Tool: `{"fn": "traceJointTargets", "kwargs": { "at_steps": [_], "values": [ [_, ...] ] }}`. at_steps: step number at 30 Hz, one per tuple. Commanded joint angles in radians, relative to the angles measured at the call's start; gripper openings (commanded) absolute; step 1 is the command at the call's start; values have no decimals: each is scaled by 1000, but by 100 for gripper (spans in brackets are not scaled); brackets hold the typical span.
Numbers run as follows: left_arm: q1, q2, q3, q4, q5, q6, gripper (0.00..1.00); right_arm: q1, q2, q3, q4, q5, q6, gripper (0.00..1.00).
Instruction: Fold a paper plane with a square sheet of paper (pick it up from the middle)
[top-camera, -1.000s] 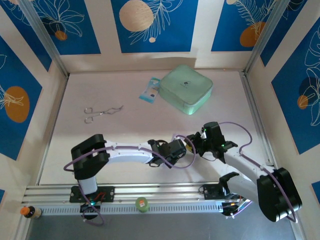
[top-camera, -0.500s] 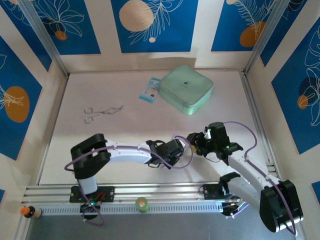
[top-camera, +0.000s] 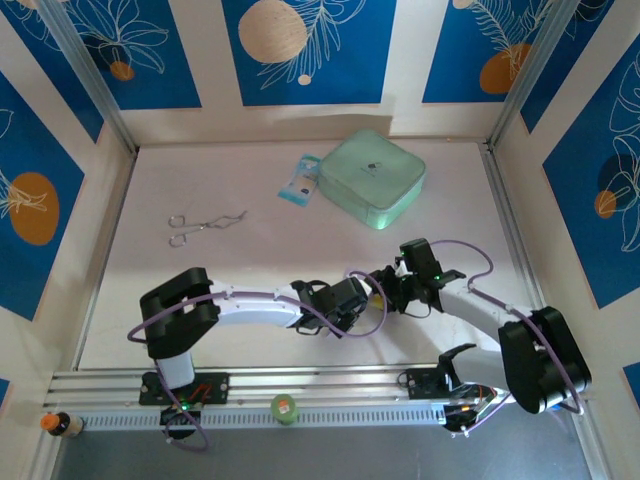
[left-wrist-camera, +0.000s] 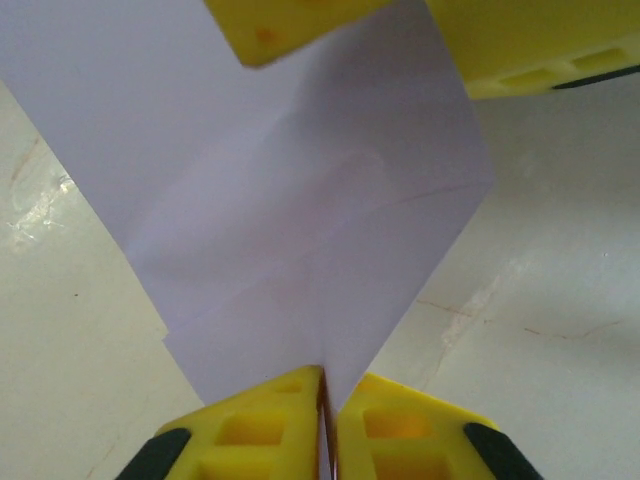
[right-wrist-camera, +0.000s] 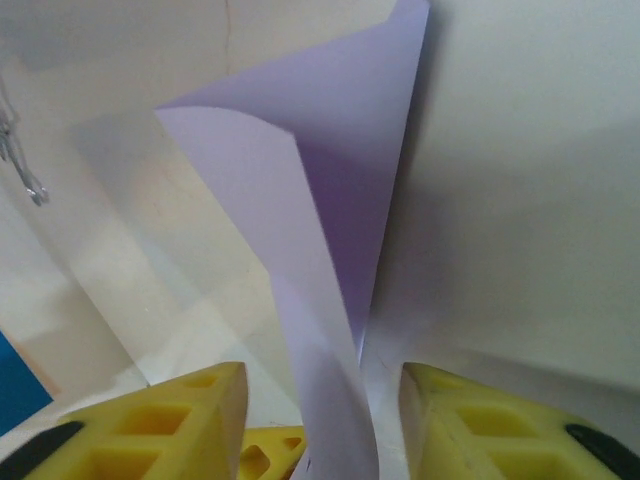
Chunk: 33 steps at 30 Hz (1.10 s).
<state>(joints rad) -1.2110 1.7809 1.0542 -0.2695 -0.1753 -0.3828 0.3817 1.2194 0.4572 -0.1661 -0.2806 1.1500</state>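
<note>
The square sheet of paper (left-wrist-camera: 300, 200) is pale lavender, creased, and hangs just above the table. In the left wrist view my left gripper (left-wrist-camera: 328, 375) is shut on its lower corner. The sheet (right-wrist-camera: 330, 230) stands curled and upright between the jaws of my right gripper (right-wrist-camera: 322, 375), which are apart, with neither pad pressing the paper. Both grippers meet near the table's front middle, the left gripper (top-camera: 352, 298) just left of the right gripper (top-camera: 392, 285). From the left wrist, the right fingers (left-wrist-camera: 290, 25) show over the sheet's far edge.
A mint-green case (top-camera: 372, 178) and a blue-white packet (top-camera: 300, 180) lie at the back centre. Metal tongs (top-camera: 203, 226) lie at the mid left. A green cap (top-camera: 285, 408) and a small bottle (top-camera: 58, 424) sit by the front rail.
My right gripper has barely moved but has turned a little, and its arm has swung with it. The left arm has stayed where it was, holding the paper.
</note>
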Motion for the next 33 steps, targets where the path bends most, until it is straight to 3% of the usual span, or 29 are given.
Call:
{"fn": "traceJointTargets", "kwargs": {
  "at_steps": [1,7,13,18,30,33],
  "values": [
    [5,-28,-2,-26,-13,25,16,11,9,49,-15,-7,-17,35],
    [0,-11,10,-63,-51,54,23,10,6,60,-36,-3,-23,11],
    [-5,1,16,-66,-61,67,28,14,22,63,-32,-9,-21,0],
    [-15,20,28,-78,-75,75,30,17,21,70,-27,-11,-13,0],
    [-16,9,12,-58,-82,64,14,22,31,67,-21,-3,-7,0],
    [-17,7,7,-55,-89,58,17,20,28,66,-18,-5,-9,0]
  ]
}}
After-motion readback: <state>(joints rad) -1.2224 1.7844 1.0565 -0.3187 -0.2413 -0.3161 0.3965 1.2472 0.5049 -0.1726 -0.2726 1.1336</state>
